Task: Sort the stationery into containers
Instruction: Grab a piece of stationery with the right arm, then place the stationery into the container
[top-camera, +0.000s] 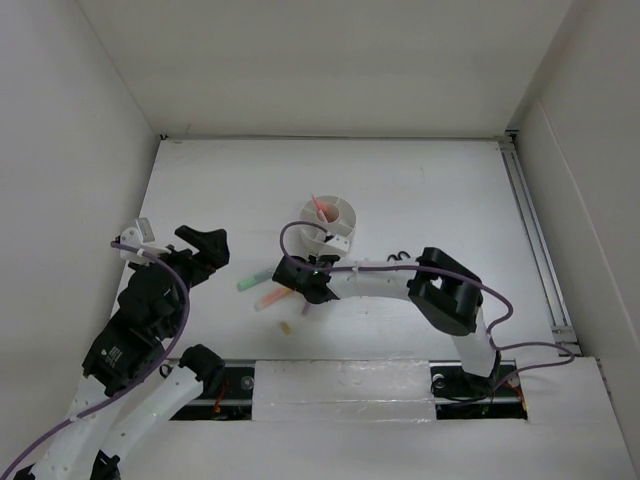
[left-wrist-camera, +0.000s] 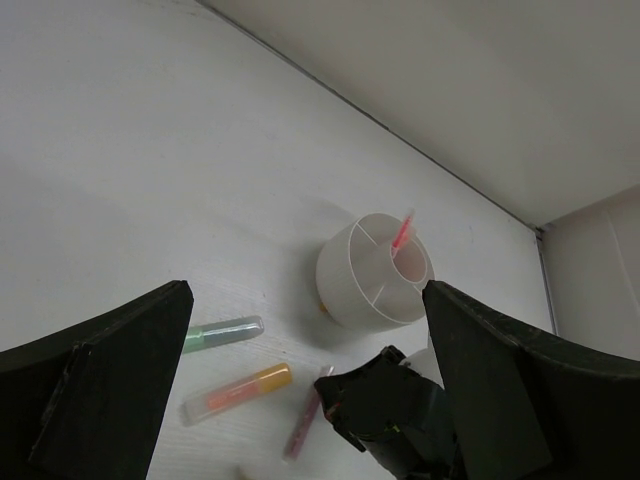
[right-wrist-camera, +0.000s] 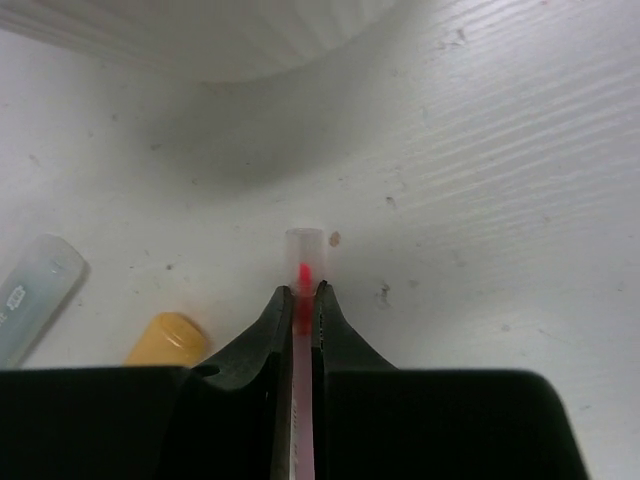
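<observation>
While near organizer wall (right-wrist-camera: 200, 40) (apart), pen (right-wrist-camera: 304, 262).

White tabletop (right-wrist-camera: 500, 150): matt, with a fine wood-like grain and dark specks. The organizer (left-wrist-camera: 350, 280) is smooth white plastic. The thin pen (right-wrist-camera: 304, 245) is clear plastic around a red core. The green highlighter (left-wrist-camera: 222, 333) and orange highlighter (left-wrist-camera: 240, 390) have frosted, translucent plastic bodies. The right gripper (right-wrist-camera: 302, 297) has matt black jaws.

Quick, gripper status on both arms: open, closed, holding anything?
Left gripper: open, holding nothing.
Right gripper: closed on the thin red-tipped pen.
</observation>
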